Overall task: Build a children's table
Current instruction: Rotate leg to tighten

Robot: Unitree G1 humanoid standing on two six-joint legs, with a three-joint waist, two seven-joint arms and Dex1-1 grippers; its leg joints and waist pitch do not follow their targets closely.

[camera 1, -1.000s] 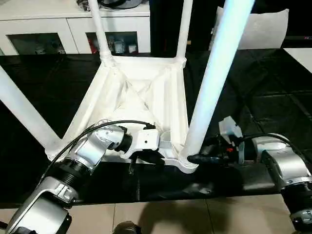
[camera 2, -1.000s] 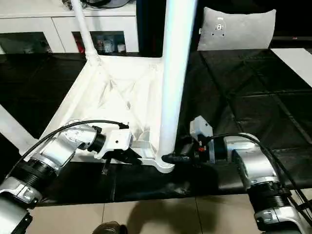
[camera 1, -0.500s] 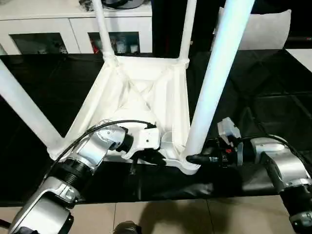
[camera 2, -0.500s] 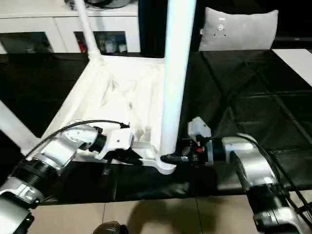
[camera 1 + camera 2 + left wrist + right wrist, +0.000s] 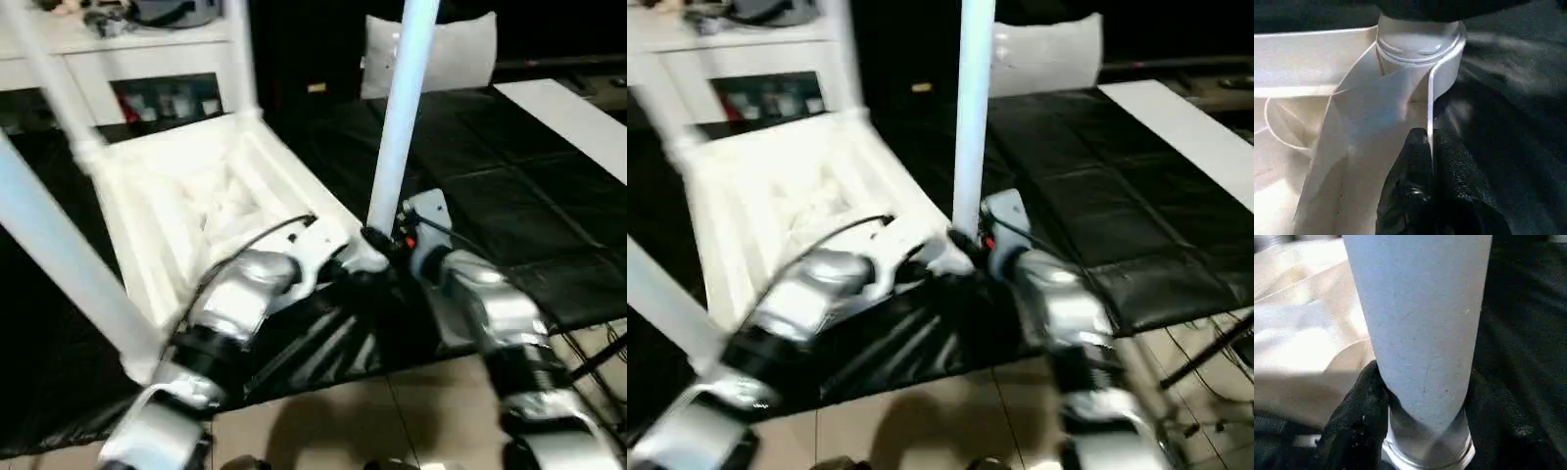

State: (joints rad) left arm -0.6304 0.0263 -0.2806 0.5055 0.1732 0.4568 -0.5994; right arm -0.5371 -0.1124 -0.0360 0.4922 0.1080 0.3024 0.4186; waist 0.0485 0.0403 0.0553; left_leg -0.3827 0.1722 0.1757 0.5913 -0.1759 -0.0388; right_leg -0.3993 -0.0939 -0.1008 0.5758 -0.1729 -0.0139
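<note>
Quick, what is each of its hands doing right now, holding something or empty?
Left gripper: shut on the table top's rim, near the corner socket.
Right gripper: shut on the table leg, just above its socket.

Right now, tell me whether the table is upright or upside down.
Upside down: the table lies with its ribbed underside up on the black mat, and the leg points upward.

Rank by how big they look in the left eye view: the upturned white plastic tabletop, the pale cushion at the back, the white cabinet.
1. Upturned white plastic tabletop, clearly largest.
2 and 3. White cabinet and pale cushion: unsure; both sit far back and the cabinet is cut off.
</note>
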